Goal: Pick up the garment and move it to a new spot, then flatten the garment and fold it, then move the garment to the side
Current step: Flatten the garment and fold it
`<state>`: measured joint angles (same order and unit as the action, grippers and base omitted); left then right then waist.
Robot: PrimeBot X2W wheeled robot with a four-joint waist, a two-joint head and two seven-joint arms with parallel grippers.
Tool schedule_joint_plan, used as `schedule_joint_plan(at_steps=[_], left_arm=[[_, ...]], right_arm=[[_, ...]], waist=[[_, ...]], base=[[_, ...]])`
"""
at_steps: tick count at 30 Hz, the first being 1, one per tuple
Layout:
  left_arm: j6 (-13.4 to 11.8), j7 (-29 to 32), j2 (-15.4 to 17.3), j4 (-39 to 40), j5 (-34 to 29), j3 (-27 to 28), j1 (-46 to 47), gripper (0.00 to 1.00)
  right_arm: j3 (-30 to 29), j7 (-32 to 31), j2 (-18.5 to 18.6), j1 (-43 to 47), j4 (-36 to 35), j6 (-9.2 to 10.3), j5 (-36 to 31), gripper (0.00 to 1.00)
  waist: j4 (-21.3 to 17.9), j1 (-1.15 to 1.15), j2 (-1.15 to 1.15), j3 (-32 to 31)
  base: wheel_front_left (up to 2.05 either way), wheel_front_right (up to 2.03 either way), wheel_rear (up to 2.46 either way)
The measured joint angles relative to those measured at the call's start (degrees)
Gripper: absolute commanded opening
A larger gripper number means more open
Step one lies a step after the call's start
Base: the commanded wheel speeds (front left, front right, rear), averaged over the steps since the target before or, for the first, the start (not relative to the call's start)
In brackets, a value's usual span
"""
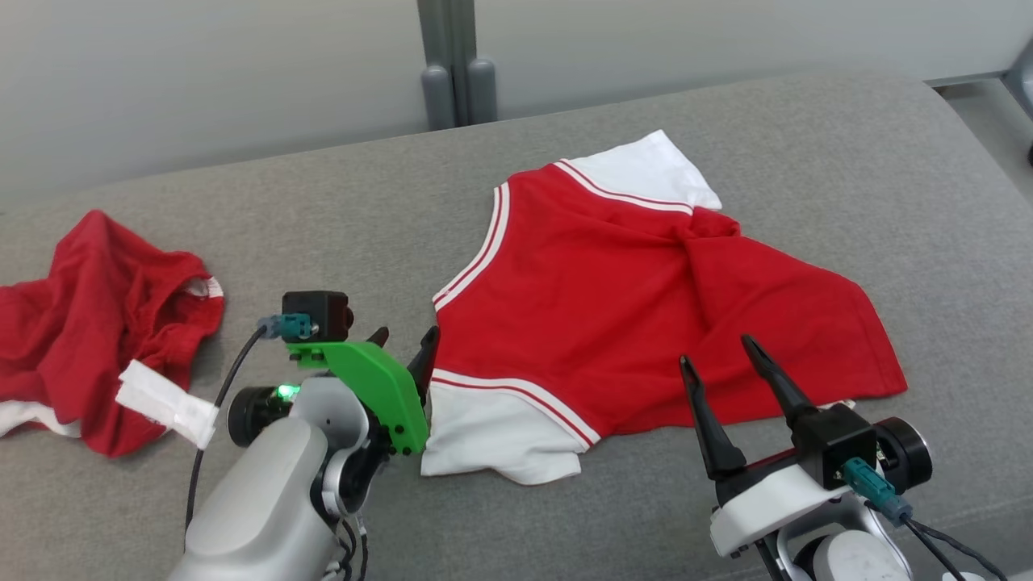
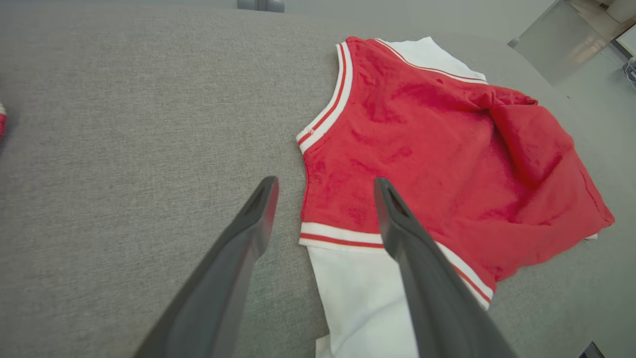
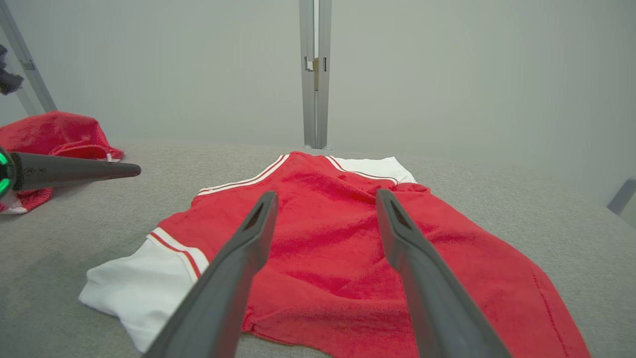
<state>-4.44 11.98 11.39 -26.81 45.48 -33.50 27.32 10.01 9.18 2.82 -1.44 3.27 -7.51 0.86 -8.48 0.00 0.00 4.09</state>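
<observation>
A red garment with white sleeves and striped trim lies spread on the grey surface, its right part bunched into a fold. My left gripper is open at the garment's near-left corner, by the white sleeve. In the left wrist view the gripper straddles the edge of the garment, apart from the cloth. My right gripper hangs open over the garment's near hem, with nothing between its fingers. In the right wrist view this gripper points across the garment.
A second red garment with a white tag lies crumpled at the far left of the grey surface. A grey post stands behind the back edge. The surface curves off at the right.
</observation>
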Motion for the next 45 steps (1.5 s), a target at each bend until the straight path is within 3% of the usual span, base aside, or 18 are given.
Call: schedule_joint_plan(at_steps=[5, 11, 21, 22, 23, 24, 26, 30, 36, 45], left_arm=[[0.4, 0.0, -1.3, -10.2, -2.9, -1.4, 7.8, 1.0], [-0.8, 0.5, -1.7, -21.1, -7.4, -4.5, 14.4, 1.0], [-1.3, 2.2, -3.9, -31.3, -8.0, -5.6, 19.8, 1.0], [-1.1, 2.1, -4.2, -31.8, -8.0, -5.5, 20.1, 0.69], [-0.6, 2.1, -4.4, -32.3, -8.0, -5.8, 20.3, 0.09], [0.0, 2.0, -4.5, -32.6, -8.0, -6.0, 20.4, 0.0], [1.9, 1.1, -5.0, -32.9, -7.8, -6.1, 20.5, 0.0], [3.2, -5.0, -5.4, -33.0, -8.0, -6.4, 21.0, 0.0], [1.4, -16.8, -3.7, -34.2, -9.8, -5.3, 24.3, 0.0], [0.2, -20.8, -1.4, -40.1, -8.5, -3.1, 25.0, 0.0]], right_arm=[[0.6, 0.1, 0.0, -0.9, -0.6, 0.0, 0.0, 1.0], [-0.3, 0.9, 0.1, -1.2, -0.8, 0.0, 0.2, 1.0], [-1.2, 1.9, 0.0, -1.6, -0.5, 0.0, 0.6, 1.0], [-1.2, 2.0, 0.1, -1.6, -0.5, 0.0, 0.8, 1.0], [-1.0, 2.0, 0.1, -1.6, -0.5, 0.0, 1.1, 1.0], [-0.9, 2.0, 0.1, -1.6, -0.4, 0.0, 1.1, 1.0], [-0.7, 2.0, 0.0, -1.6, -0.4, 0.0, 1.1, 1.0], [-1.0, 2.0, 0.0, -1.6, -0.7, 0.0, 1.1, 1.0], [-1.0, 1.7, 0.0, -1.7, -1.3, 0.0, 0.9, 1.0], [-1.1, 1.3, 0.0, -1.7, -1.6, 0.0, 0.3, 1.0]], waist=[[-3.6, 0.0, 0.0, 1.4], [-7.1, 0.0, 0.0, 4.6], [-10.0, 0.0, 0.0, 8.9], [-9.9, 0.0, 0.0, 8.9], [-9.8, 0.0, 0.0, 8.9], [-9.7, 0.0, 0.0, 8.8], [-9.4, 0.0, 0.0, 8.7], [-8.7, 0.0, 0.0, 9.0], [-7.7, 0.0, 0.0, 9.7], [-5.3, 0.0, 0.0, 10.0]], base=[[0.0, 0.0, 0.0], [0.0, 0.0, 0.0], [0.0, 0.0, 0.0], [0.0, 0.0, 0.0], [0.0, 0.0, 0.0], [0.0, 0.0, 0.0], [0.0, 0.0, 0.0], [0.0, 0.0, 0.0], [0.0, 0.0, 0.0], [0.0, 0.0, 0.0]])
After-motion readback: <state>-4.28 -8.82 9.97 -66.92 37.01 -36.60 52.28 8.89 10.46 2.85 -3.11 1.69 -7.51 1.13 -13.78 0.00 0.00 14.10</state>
